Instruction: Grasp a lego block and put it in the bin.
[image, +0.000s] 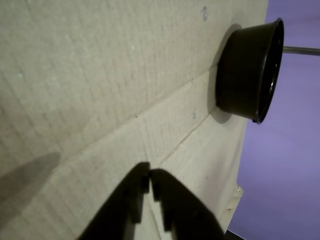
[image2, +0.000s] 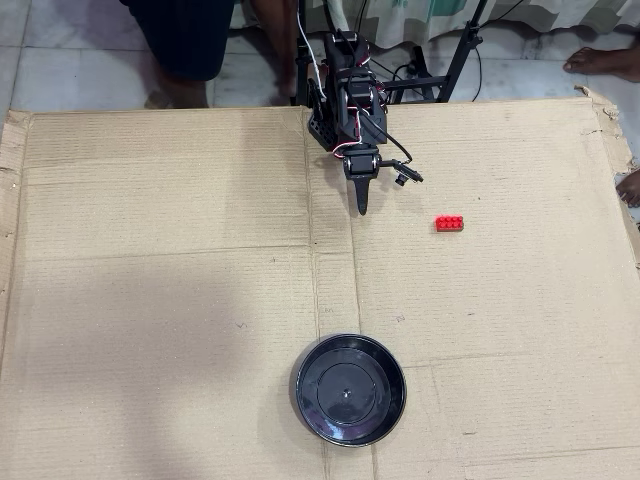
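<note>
A small red lego block (image2: 449, 222) lies on the cardboard, to the right of my gripper (image2: 361, 207) in the overhead view. The gripper hangs near the arm's base, fingers together and empty. The black round bin (image2: 350, 389) sits near the front edge, well below the gripper in the overhead view. In the wrist view the closed gripper (image: 150, 176) enters from the bottom and the bin (image: 247, 70) shows at the upper right, seen side-on. The block is out of the wrist view.
The arm's base (image2: 342, 90) stands at the back edge of the cardboard sheet (image2: 150, 300). A person's legs (image2: 190, 40) and tripod legs (image2: 460, 50) are behind it. Bare feet (image2: 605, 60) show at the right.
</note>
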